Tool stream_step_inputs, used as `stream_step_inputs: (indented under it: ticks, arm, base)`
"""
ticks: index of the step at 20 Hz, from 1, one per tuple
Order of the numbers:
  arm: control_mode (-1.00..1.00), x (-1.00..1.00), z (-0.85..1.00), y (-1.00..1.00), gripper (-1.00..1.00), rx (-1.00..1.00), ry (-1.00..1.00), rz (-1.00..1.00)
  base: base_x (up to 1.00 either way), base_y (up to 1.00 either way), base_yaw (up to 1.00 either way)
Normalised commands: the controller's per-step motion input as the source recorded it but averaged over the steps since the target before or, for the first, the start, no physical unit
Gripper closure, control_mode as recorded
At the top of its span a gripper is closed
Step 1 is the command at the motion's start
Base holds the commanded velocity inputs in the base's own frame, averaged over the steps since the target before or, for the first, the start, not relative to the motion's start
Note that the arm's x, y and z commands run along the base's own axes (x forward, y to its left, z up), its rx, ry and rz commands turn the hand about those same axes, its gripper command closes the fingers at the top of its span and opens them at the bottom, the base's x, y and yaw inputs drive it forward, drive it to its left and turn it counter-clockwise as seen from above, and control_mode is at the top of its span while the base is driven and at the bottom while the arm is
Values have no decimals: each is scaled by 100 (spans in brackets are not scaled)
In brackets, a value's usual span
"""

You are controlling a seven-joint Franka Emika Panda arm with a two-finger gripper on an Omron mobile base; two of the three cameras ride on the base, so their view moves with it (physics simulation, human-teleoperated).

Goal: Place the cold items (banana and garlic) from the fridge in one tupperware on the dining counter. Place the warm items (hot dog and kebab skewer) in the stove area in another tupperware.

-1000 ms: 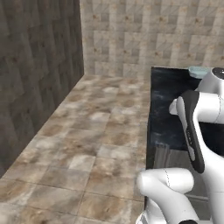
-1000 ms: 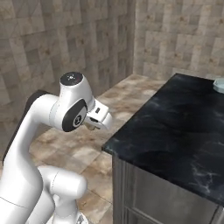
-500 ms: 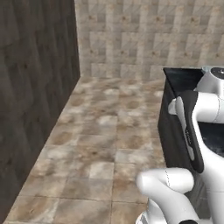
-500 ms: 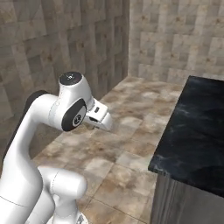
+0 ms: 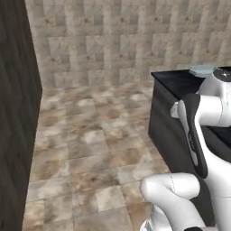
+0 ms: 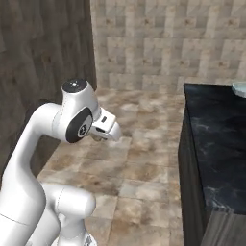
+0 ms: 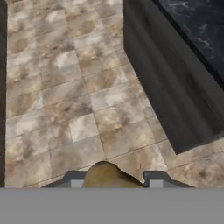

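My gripper (image 7: 113, 178) is shut on a rounded yellow-brown thing (image 7: 105, 175), by its colour the banana, which pokes up between the two dark fingertips (image 7: 74, 177). In the right base view the hand (image 6: 104, 129) hangs over the tiled floor, left of the dining counter (image 6: 216, 144). The counter has a black white-veined top (image 7: 197, 26) and a dark grey base (image 5: 167, 131). On its far end sits a pale tupperware (image 5: 203, 70), whose edge also shows in the right base view (image 6: 240, 88). The garlic, hot dog, kebab skewer, fridge and stove area are out of view.
A dark tiled wall (image 5: 18, 117) runs along the left. A beige tiled wall (image 5: 113, 40) closes the far end. Brown stone floor (image 5: 90, 144) lies open between the dark wall and the counter's side.
The whole picture has shifted, so the base has moved. The counter now shows its end face and the tupperware has come back into view. The gripper keeps its hold.
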Motion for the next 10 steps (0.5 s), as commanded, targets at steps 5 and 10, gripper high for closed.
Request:
stream_step_inputs:
  ticks: [5, 10]
  arm:
    - [100, 0, 0, 0, 100, 0, 0, 0]
    - [100, 0, 0, 0, 100, 0, 0, 0]
  base:
    - [83, 77, -57]
    - [80, 80, -55]
